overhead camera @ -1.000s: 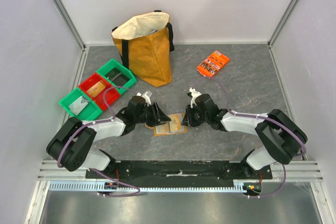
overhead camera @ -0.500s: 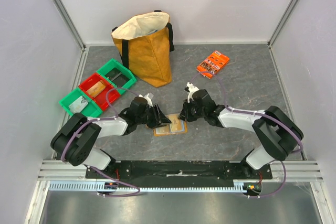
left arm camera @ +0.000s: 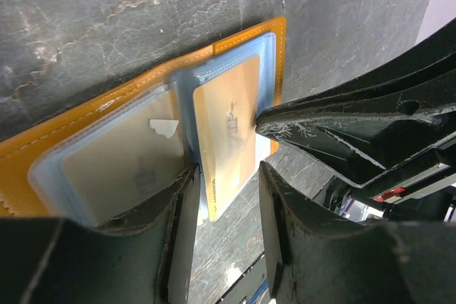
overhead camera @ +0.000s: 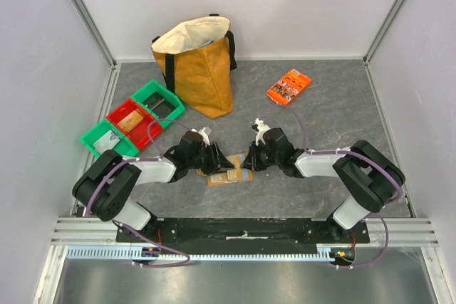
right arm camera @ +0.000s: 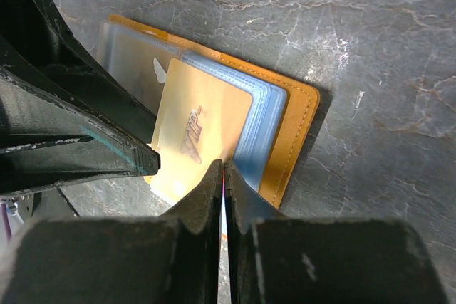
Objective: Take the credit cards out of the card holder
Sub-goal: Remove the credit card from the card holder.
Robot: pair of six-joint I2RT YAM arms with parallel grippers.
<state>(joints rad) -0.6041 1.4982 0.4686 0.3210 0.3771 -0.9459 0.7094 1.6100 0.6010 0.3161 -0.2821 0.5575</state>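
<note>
One credit card (right arm camera: 203, 129) juts from the card holder (right arm camera: 292, 115), your right tool (right arm camera: 223, 165) pinched on its edge, apparently to draw it out. Your left tool (left arm camera: 228, 167), jaws apart, likely steadies the holder.

Stitched tan leather-look card holder (right arm camera: 296, 115) — glossy clear plastic sleeves (right arm camera: 265, 115) — matt marbled tabletop (right arm camera: 370, 33)

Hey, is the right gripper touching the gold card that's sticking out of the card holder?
Touching. The left wrist view shows the closed tip of the right gripper meeting the edge of the gold card, no gap showing.
</note>
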